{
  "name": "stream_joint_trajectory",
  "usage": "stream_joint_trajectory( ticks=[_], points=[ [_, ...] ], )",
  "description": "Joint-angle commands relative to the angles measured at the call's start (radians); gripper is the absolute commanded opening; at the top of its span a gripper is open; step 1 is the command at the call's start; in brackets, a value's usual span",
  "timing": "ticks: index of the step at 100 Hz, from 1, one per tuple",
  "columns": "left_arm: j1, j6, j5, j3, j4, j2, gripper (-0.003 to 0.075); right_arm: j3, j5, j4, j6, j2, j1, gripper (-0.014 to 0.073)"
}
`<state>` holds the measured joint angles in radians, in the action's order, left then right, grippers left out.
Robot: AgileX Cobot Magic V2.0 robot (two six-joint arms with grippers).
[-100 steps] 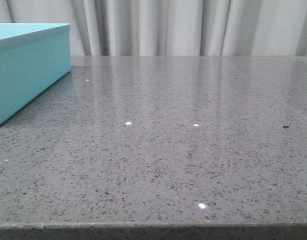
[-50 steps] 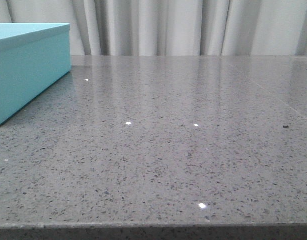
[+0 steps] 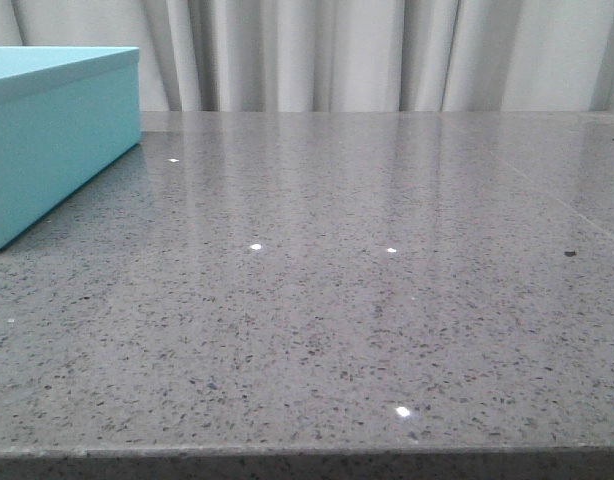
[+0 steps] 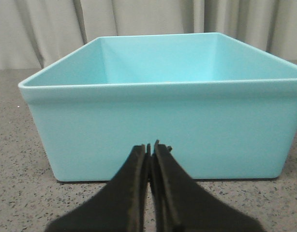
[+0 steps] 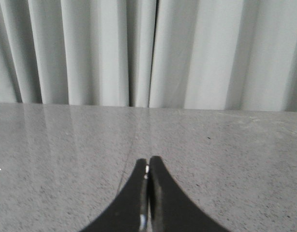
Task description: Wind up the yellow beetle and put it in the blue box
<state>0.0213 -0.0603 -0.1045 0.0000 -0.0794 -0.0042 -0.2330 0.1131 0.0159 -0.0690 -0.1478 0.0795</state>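
Speckle-grey stone surface (image 3: 337, 300) filled most of the front view, glossy enough to carry pale streaks of reflection from the white pleated curtain (image 3: 387, 55) hanging behind it. The blue box (image 3: 57, 140) stood at the far left of that view, cut off by the frame edge, resting flat on the surface with one corner turned toward the middle. A small dark speck (image 3: 570, 254) lay near the right edge, well apart from the box.

From the left wrist view the blue box (image 4: 163, 130) stood directly ahead of the left tool (image 4: 150, 147), its long wall facing the camera and its top open. What could be seen of the inner walls was plain turquoise; the floor of the box was hidden behind the near wall. The left tool's two black fingers (image 4: 134, 188) were pressed together with only a hairline seam between them, gripping nothing, their tips just short of the box wall.

In the right wrist view the right tool (image 5: 147, 162) was likewise closed, its dark fingers (image 5: 163, 198) meeting along a thin line with nothing held, pointing over bare surface (image 5: 226, 159) toward the curtain (image 5: 90, 53).

The yellow beetle appeared in none of the three views, so its place could not be told.
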Motion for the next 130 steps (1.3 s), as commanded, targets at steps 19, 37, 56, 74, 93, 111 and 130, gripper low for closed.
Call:
stream_joint_trajectory(
  ticks=[19, 37, 56, 74, 93, 111, 130],
  points=[
    [0.001, 0.01, 0.073, 0.022, -0.008, -0.034, -0.0019, 0.094, -0.086, 0.035, 0.01, 0.062, -0.065, -0.0067],
    [0.001, 0.01, 0.073, 0.022, -0.008, -0.034, -0.0019, 0.216, -0.113, 0.027, 0.009, 0.144, -0.072, -0.0067],
    [0.001, 0.01, 0.073, 0.022, -0.008, -0.034, -0.0019, 0.246, -0.082, 0.018, -0.013, 0.181, -0.072, -0.0067],
    [0.001, 0.01, 0.073, 0.022, -0.008, -0.034, -0.0019, 0.246, -0.086, 0.018, -0.013, 0.181, -0.071, -0.0067],
    [0.001, 0.01, 0.073, 0.022, -0.008, -0.034, -0.0019, 0.246, -0.083, 0.018, -0.013, 0.181, -0.071, -0.0067],
    [0.001, 0.01, 0.073, 0.022, -0.008, -0.034, -0.0019, 0.246, -0.083, 0.018, -0.013, 0.181, -0.071, -0.0067],
    [0.001, 0.01, 0.073, 0.022, -0.008, -0.034, -0.0019, 0.246, -0.083, 0.018, -0.013, 0.181, -0.071, -0.0067]
  ],
)
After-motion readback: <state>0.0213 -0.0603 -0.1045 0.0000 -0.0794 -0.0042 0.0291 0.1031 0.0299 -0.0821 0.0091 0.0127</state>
